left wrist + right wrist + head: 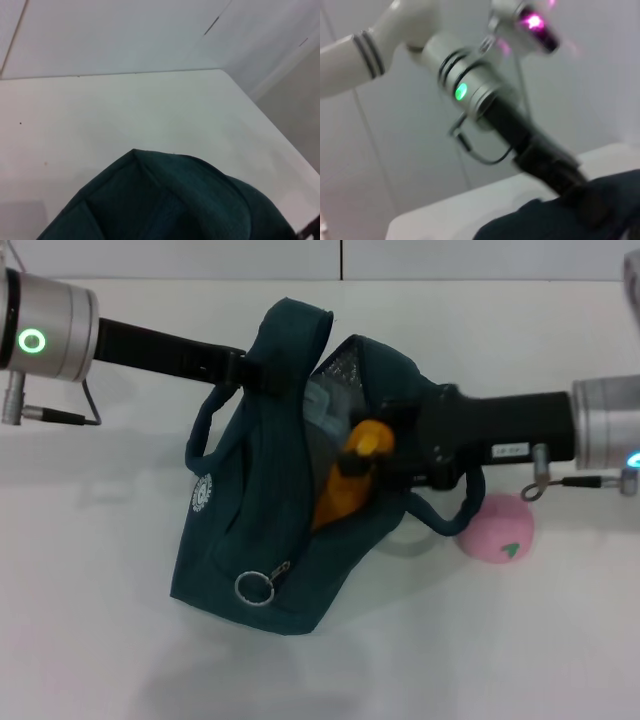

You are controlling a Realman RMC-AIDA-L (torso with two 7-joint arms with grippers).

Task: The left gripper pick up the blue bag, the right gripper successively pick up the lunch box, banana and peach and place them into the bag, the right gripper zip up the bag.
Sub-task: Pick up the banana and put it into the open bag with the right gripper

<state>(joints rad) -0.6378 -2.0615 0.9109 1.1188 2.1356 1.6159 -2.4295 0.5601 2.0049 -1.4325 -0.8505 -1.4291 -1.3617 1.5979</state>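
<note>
The blue bag (250, 530) hangs tilted over the white table, its mouth open toward the right. My left gripper (252, 368) is shut on the bag's upper rim; the bag's fabric fills the lower part of the left wrist view (165, 200). My right gripper (392, 452) reaches into the bag's mouth and is part open at the upper end of the banana (345, 485), which slants down inside the foil lining. A pale clear edge of the lunch box (322, 408) shows deeper in the bag. The peach (497, 530) lies on the table under my right arm, beside a bag handle (445, 518).
A metal zip ring (250, 587) dangles at the bag's lower front and a round white logo (203, 495) sits on its side. The right wrist view shows my left gripper (582, 195) on the bag (555, 222). The table's far edge (150, 72) meets the wall.
</note>
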